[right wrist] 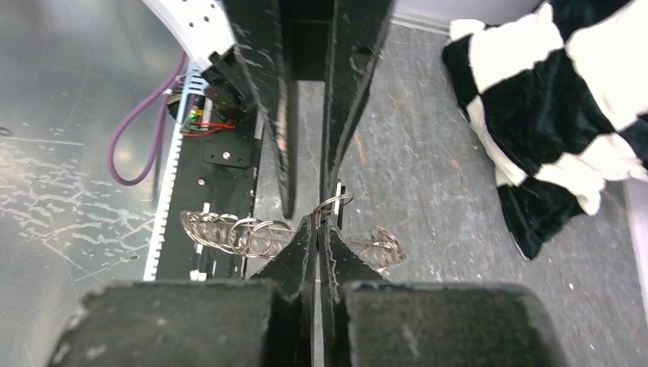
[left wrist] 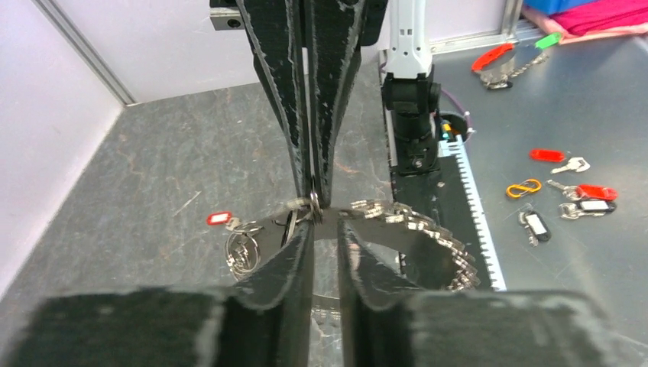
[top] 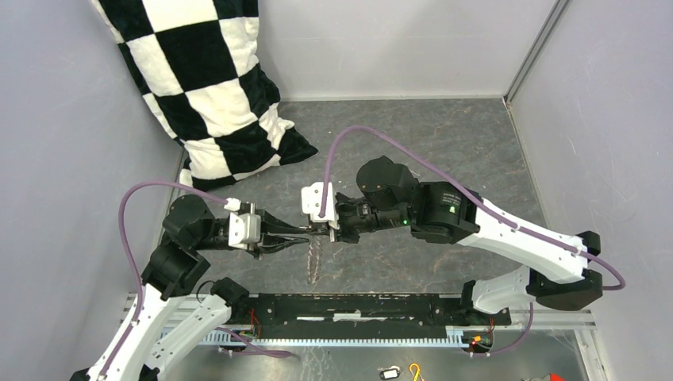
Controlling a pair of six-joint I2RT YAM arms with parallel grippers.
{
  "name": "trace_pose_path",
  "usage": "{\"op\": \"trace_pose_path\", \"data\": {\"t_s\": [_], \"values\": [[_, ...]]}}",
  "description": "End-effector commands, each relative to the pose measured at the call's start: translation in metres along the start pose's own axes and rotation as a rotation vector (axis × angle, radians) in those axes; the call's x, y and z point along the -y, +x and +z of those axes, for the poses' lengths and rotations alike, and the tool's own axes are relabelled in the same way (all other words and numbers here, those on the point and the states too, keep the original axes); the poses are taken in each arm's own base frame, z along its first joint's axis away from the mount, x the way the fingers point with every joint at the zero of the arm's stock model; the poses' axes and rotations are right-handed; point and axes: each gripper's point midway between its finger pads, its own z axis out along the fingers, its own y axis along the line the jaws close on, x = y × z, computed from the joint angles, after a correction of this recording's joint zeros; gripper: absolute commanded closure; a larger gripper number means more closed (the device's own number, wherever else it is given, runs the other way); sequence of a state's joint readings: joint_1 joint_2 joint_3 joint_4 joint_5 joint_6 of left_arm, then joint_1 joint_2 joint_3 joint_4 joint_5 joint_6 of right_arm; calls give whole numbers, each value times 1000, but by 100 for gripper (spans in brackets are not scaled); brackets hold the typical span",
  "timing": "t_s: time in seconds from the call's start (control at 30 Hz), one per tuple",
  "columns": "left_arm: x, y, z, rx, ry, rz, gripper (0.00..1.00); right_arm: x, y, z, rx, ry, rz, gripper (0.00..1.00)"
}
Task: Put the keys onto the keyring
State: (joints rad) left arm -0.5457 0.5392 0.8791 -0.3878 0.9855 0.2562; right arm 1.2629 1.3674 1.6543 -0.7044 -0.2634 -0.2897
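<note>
I have walls (top: pixel 63 119) on the left, far and right sides, and a checkered cushion (top: pixel 214 95) fills the far-left corner. The grey tabletop (top: pixel 460 151) lies open beyond the arms. On the near side the black mounting rail (top: pixel 373 305) runs close to the work, so there is little room that way.

Both arms meet tip to tip over the tabletop, a little left of centre. The right pincer (top: pixel 321 228) is clamped on the top of the keyring (top: pixel 313 262), with a small wire loop (right wrist: pixel 334 202) poking out past its tips, and the hoop hangs below on the rail side. The left pincer (top: pixel 304 235) has its fingers slightly apart, straddling the hoop (I cannot tell whether they touch it).

A small red-headed key (left wrist: pixel 218 219) shows just beside the hoop in the left wrist view. I cannot tell whether it hangs there or lies on the tabletop.
</note>
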Motion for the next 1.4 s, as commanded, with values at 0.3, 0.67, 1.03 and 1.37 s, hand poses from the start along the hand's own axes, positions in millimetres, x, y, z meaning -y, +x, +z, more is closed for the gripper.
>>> {"op": "trace_pose_path", "data": {"t_s": [0.3, 0.67, 1.03, 1.37], "values": [[-13, -3, -21, -63, -139, 234, 67, 3, -26, -32, 163, 25, -12, 100], [2, -28, -5, 12, 38, 151, 23, -14, -15, -20, 125, -92, 3, 100], [26, -30, -6, 19, 208, 205, 46, -17, -8, -11, 73, -136, 12, 100], [19, -7, -8, -46, 187, 309, 54, -25, -6, -6, 65, -189, 27, 100]]}}
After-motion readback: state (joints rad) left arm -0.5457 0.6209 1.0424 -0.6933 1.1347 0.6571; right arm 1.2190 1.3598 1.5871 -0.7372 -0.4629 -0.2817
